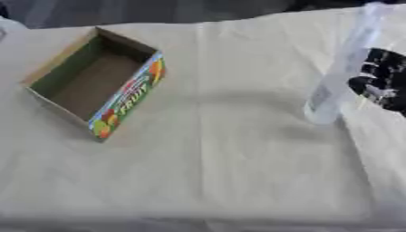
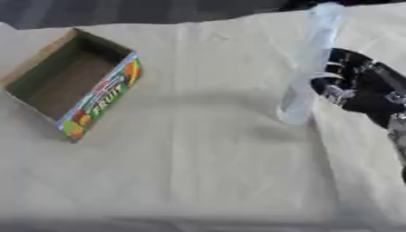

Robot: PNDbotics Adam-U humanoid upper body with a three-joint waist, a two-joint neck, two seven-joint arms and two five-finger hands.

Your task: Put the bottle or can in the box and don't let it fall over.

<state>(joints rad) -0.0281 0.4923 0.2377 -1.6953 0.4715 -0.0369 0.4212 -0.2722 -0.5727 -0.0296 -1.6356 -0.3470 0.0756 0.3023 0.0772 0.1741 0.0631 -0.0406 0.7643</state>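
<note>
A tall clear plastic bottle (image 2: pixel 306 68) with a pale label stands on the cloth at the right, its base on the table. My right hand (image 2: pixel 361 88) is just to the right of it, black with silver patches (image 2: pixel 330 76). The fingers are loosely bent toward the bottle's side, and none of them reaches across its front. An open cardboard box (image 1: pixel 95 81) with a colourful fruit print on its side sits at the left. It is turned at an angle and has nothing inside. My left hand does not show.
A cream cloth (image 1: pixel 222 158) with fold creases covers the table. A wide stretch of it lies between the box and the bottle. The table's far edge (image 1: pixel 198 21) runs along the top, with a dark floor beyond.
</note>
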